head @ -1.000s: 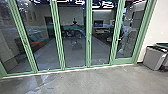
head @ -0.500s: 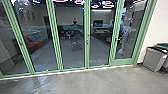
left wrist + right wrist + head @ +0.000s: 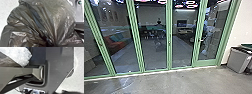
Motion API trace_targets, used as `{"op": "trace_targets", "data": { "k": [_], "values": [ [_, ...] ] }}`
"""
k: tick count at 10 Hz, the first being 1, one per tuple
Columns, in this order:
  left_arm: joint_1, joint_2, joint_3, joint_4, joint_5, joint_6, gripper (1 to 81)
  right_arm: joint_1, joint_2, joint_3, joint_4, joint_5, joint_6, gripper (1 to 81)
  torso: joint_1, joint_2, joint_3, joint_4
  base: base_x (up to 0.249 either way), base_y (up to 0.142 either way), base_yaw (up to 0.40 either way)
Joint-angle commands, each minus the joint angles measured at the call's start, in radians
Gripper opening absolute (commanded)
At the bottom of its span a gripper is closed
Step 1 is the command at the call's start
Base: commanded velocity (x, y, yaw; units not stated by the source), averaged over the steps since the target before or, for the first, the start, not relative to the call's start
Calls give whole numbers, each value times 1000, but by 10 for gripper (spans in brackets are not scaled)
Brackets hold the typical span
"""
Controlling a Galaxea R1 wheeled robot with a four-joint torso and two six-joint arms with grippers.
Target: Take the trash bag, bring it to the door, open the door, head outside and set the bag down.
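Note:
In the left wrist view the dark, translucent trash bag (image 3: 37, 22) looms large, its folds drawn together into a tight neck where my left gripper (image 3: 50, 44) is shut on it. The green-framed glass door (image 3: 209, 37) stands closed at the right of the glass wall in the head view, with a small handle (image 3: 200, 40) on its left side. Shiny whitish plastic (image 3: 23, 56) shows beside the robot's dark base in the right wrist view; whether it is part of the bag I cannot tell.
Behind the door glass a person (image 3: 206, 37) is visible. A grey bin (image 3: 239, 59) stands by the white wall to the right. Through the glass wall appear an orange and teal sofa (image 3: 117, 42) and a desk with a monitor (image 3: 182, 23). Grey concrete floor (image 3: 166, 83) lies in front.
The glass wall's frames have shifted left in the head camera's picture, while the door and bin stay nearly in place. The door remains closed.

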Motion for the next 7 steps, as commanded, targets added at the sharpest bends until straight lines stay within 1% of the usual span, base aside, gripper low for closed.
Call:
{"op": "trace_targets", "data": {
  "k": [1,3,7],
  "values": [
    [-52,-5,3,5,68,9,10,41,15,9,-13,-71,-6,811,0,0,0,0,141,-108,0],
    [-55,0,3,7,71,14,10,41,15,9,-13,-68,-6,811,0,0,0,0,141,-108,0],
    [-53,5,3,7,71,14,10,41,13,6,-7,-64,-4,811,0,0,0,0,141,-108,0]
  ]
}}
